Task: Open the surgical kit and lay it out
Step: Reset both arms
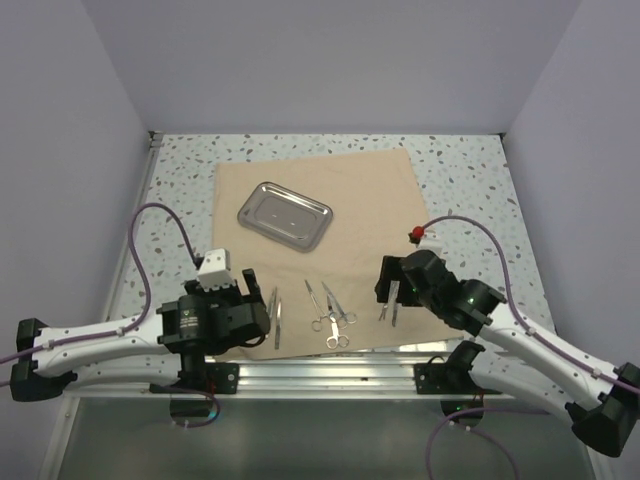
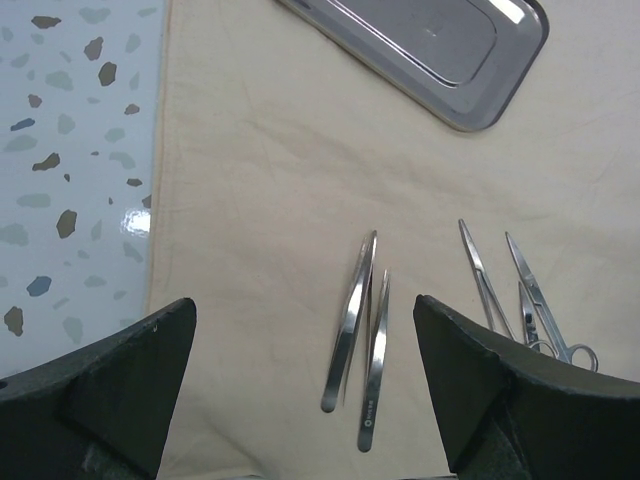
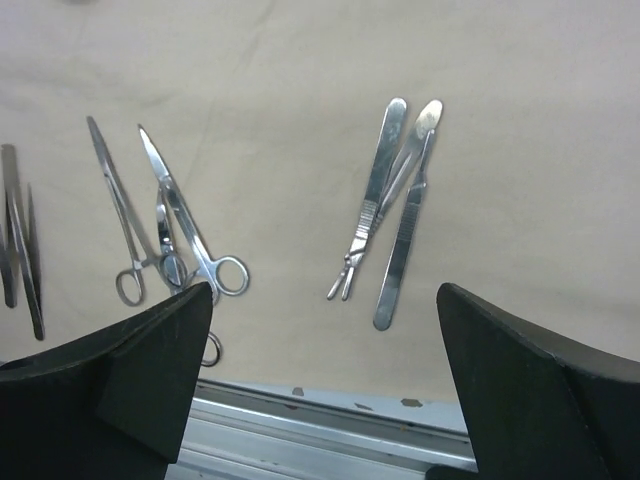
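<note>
The beige cloth (image 1: pixel 340 200) lies spread flat on the table. The steel tray (image 1: pixel 284 214) sits on it at the back, seen also in the left wrist view (image 2: pixel 440 50). Two tweezers (image 2: pixel 358 335) lie on the cloth between the fingers of my open, empty left gripper (image 1: pixel 257 297). Scissors and forceps (image 1: pixel 331 315) lie in the middle of the near edge, seen also in the right wrist view (image 3: pixel 170 225). Three slim metal handles (image 3: pixel 390 210) lie under my open, empty right gripper (image 1: pixel 388 290).
The speckled tabletop (image 1: pixel 180 180) shows left and right of the cloth. An aluminium rail (image 1: pixel 330 375) runs along the near table edge. A red-tipped part (image 1: pixel 415 235) on a purple cable sits by the cloth's right edge. Walls enclose the table.
</note>
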